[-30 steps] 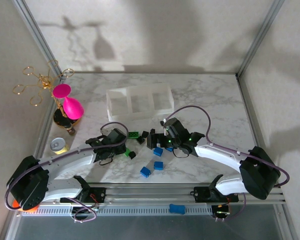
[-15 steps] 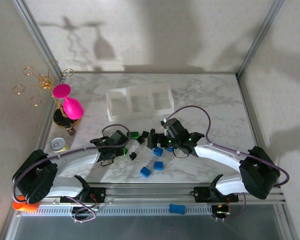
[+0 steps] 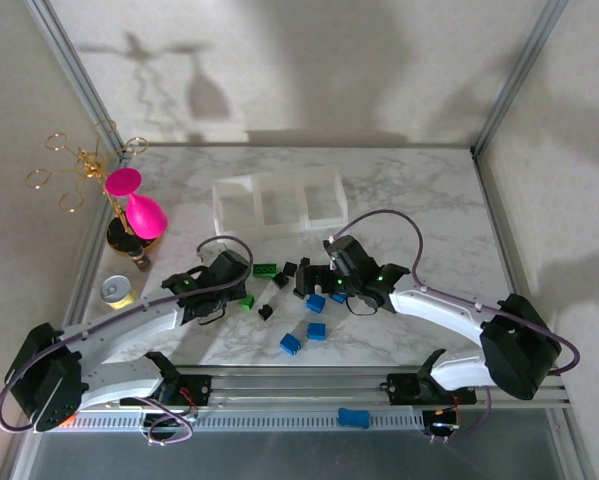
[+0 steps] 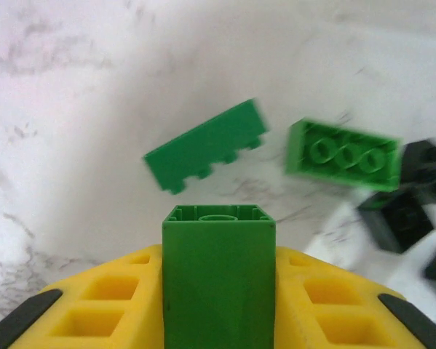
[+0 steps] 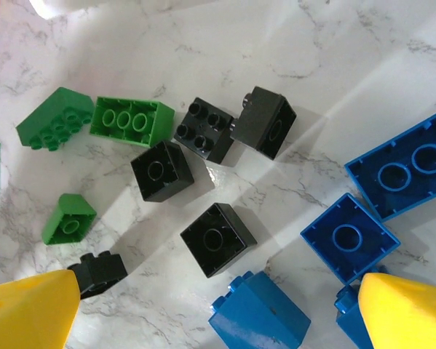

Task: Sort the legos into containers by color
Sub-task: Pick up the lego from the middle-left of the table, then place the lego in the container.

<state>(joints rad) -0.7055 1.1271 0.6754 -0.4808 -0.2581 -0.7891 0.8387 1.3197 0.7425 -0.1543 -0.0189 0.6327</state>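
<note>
Left gripper (image 4: 219,313) pinching a green brick (image 4: 219,254), just left of desk centre. Right gripper (image 5: 219,305) jaws spread wide over loose black bricks (image 5: 218,240) and blue bricks (image 5: 349,236), mid-desk. Beyond them, three-compartment tray (image 3: 279,228) toward far edge.

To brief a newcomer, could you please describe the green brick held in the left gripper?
On the marble table, follow the left arm to the left gripper. Between its yellow fingers sits a square green brick, a smooth, plain side facing the wrist camera. Unlike the flat green piece and the oblong green brick lying on the marble beyond, it is clamped.
</note>
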